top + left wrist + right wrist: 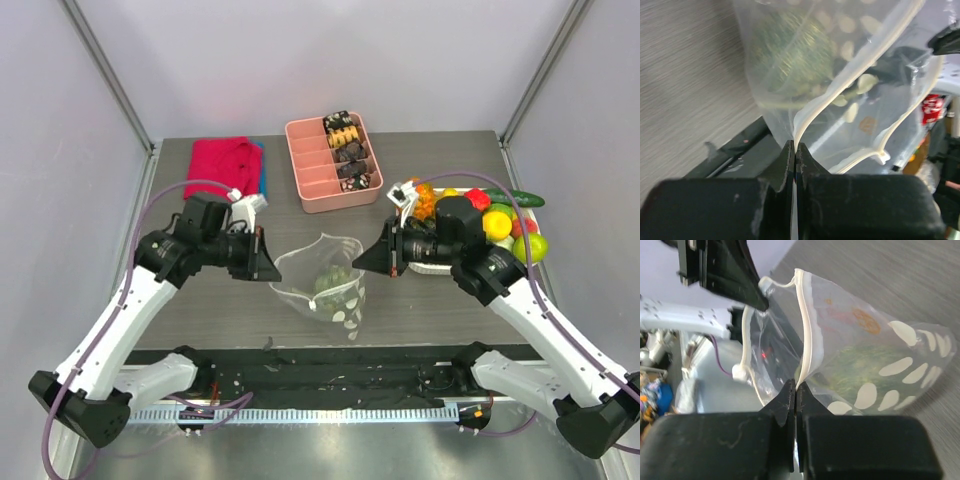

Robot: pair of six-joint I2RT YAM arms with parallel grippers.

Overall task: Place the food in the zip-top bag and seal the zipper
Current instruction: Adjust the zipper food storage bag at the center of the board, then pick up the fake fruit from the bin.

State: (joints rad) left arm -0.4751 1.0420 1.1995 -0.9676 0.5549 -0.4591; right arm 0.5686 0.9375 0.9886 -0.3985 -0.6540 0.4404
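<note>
Top: zip-top bag (325, 285) lies mid-table near the front edge, between left gripper (272, 262) and right gripper (362, 258). Pink tray (333, 162) and red cloth (222, 166) sit behind, side by side.
Left wrist: jaws pinch the bag rim, green food (790, 55) inside.
Right wrist: jaws pinch the zipper (807, 325), mouth gaping.

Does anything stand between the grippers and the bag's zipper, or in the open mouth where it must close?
Nothing visible does. The left gripper and the right gripper each have their jaws shut on the zipper at opposite ends of the bag. The mouth gapes open and nothing crosses it; the green food lies lower inside.
</note>
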